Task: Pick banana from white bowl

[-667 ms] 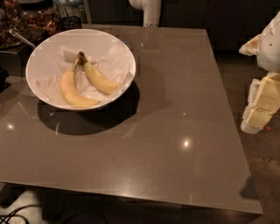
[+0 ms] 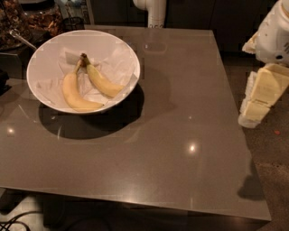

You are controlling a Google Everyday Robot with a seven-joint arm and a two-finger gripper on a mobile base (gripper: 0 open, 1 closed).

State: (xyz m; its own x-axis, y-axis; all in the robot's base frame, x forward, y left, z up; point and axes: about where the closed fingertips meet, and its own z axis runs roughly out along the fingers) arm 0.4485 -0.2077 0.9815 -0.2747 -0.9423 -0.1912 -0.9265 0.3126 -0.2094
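The white bowl [image 2: 45,54] stands at the table's far left, lined with crumpled white paper. Two yellow bananas lie in it, their stems meeting at the back. The banana [image 2: 103,83] is the shorter, slimmer, straighter one on the right, with a dark brown stem end. A longer, thicker, more curved banana [image 2: 74,94] lies to its left. My gripper [image 2: 259,97] hangs at the right edge of the view, beyond the table's right side and far from the bowl. It holds nothing.
The brown glossy table [image 2: 171,135] reaches to the front and right. A white post [image 2: 156,12] stands at the table's far edge. Dark containers with food and a utensil [image 2: 27,22] sit behind the bowl at the far left. Cables lie on the floor at the lower left.
My gripper has shifted slightly left and up at the right edge. The bowl and both bananas have not moved.
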